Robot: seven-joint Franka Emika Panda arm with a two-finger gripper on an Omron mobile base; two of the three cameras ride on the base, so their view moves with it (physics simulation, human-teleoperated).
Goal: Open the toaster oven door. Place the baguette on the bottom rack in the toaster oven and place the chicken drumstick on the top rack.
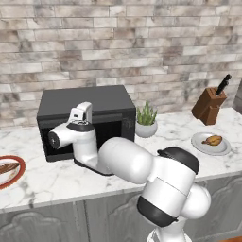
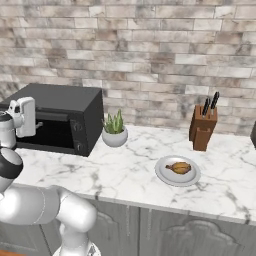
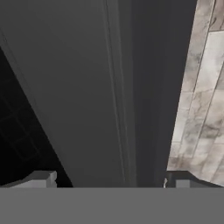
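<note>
The hand [image 1: 81, 115] was up against the upper front of the toaster oven [image 1: 87, 101], with its jaws spread wide and nothing between them. In the hand view its two fingertips [image 3: 39, 179] stood far apart, one on each side of a dark edge of the oven's top front, with brick wall showing past it. Whether they touched the oven could not be told. In the right base view the hand [image 2: 25, 117] sat before the top of the toaster oven door [image 2: 52, 131], which looked shut or nearly so; the dark window showed below the hand.

The oven stood on the marble table [image 1: 56, 177] against the brick wall. The baguette [image 1: 5, 168] lay on a red-rimmed plate [image 1: 18, 176] at the table's left edge, well apart from the hand. The chicken drumstick [image 2: 179, 167] lay on a grey plate [image 2: 165, 176] far to the oven's right, also well apart from the hand. Between the oven and that plate stood a small potted plant [image 2: 115, 131], just beside the oven's right side. A wooden knife block [image 2: 202, 129] with dark-handled knives stood farther back, near the wall.
</note>
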